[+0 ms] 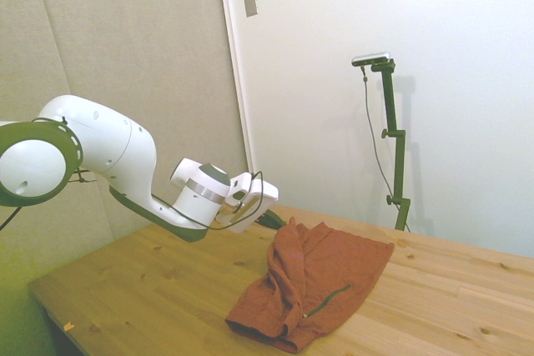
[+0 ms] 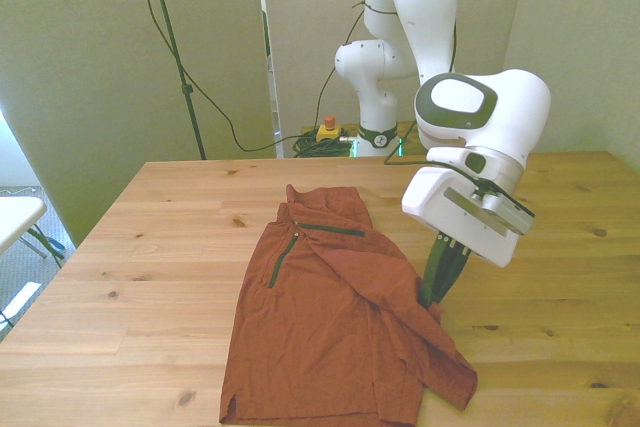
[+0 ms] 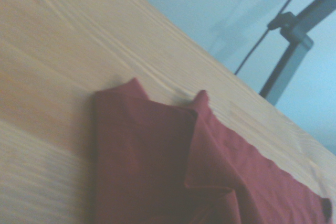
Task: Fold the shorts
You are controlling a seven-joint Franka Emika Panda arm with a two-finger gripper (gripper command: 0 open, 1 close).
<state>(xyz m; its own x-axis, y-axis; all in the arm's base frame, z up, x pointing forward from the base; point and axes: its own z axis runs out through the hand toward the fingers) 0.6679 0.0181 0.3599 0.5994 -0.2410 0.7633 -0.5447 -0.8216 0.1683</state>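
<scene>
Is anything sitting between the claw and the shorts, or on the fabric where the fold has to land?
Nothing visible. The claw is already at the raised edge of the shorts on the front view's right. The fabric carries no objects, and the table around it shows only bare wood.

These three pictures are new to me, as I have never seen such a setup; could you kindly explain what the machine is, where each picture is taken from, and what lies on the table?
The machine is a white robot arm whose tool, two dark fingers, can pinch things. One picture is taken from beside the table, one from across it facing the robot, and the blurry one from a small camera on the arm's wrist. On the wooden table lie rust-orange shorts with a thin dark green stripe, already partly folded over themselves. In the front view the tool points down at the fabric's edge on that view's right, where the cloth is bunched up. The fingers look closed, seemingly pinching that edge, though the contact itself is hard to see.
</scene>
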